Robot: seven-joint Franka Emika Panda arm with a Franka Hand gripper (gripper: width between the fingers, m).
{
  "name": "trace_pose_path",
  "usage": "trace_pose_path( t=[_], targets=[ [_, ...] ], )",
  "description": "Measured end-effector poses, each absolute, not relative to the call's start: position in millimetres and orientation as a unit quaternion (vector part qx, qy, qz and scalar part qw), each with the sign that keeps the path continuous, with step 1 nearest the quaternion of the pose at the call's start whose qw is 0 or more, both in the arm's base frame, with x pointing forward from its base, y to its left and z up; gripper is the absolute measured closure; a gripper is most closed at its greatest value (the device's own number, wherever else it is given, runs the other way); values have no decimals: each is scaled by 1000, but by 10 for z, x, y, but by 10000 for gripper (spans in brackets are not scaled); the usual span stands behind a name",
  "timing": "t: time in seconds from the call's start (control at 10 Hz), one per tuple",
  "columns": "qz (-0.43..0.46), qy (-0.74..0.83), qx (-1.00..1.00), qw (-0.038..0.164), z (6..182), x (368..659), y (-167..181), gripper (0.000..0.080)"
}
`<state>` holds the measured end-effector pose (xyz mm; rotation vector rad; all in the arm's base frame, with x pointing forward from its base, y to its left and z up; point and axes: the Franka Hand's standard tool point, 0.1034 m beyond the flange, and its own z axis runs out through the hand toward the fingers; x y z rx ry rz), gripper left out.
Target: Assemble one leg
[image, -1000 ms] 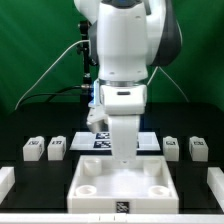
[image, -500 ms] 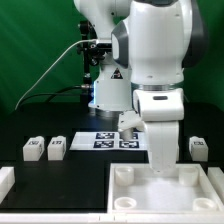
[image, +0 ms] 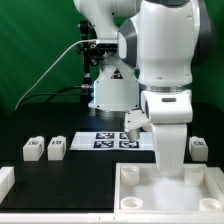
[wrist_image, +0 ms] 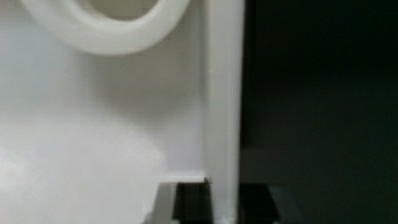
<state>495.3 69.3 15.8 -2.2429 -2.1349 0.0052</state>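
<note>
Where the arm came down at about four o'clock in the exterior view, its own white bulk hid the end effector, so that view could not show how the fingers stood. The wrist view answered in part. Two dark fingers sat close on either side of the raised rim of the big white tray-like piece. They were only narrowly parted and the rim looked pinched between them, though the picture was blurred and the contact itself hard to make out. Beside the rim, a round socket ring on the piece's floor was cut off by the frame edge.

In the exterior view the tray-like piece lay on the black table at five o'clock. Its three o'clock side ran out of frame, and the arm covered part of its far wall.

One leg and a second leg stood side by side on the table at nine o'clock, well apart from the tray-like piece, with tags facing the camera. A third leg showed at three o'clock, just beside the arm.

The marker board lay near the centre, and the arm hid its three o'clock end. At eight o'clock a white piece was cut by the frame edge, with too little showing to identify it.
</note>
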Motion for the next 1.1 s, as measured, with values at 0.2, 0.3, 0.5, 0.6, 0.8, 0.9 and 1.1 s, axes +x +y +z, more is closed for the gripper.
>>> trace_pose_path(
  t=[0.2, 0.3, 0.5, 0.6, 0.8, 0.9, 1.1],
  targets=[
    [2, -689, -724, 23, 149, 4956, 695, 637],
    [2, -689, -725, 23, 148, 4955, 692, 498],
    [2, -689, -725, 23, 145, 4954, 690, 361],
    [2, -688, -725, 23, 144, 4954, 687, 205],
    [2, -688, -725, 23, 144, 4954, 682, 153],
    [2, -688, -725, 23, 143, 4954, 681, 153],
    [2, -688, -725, 23, 142, 4953, 679, 151]
  ],
)
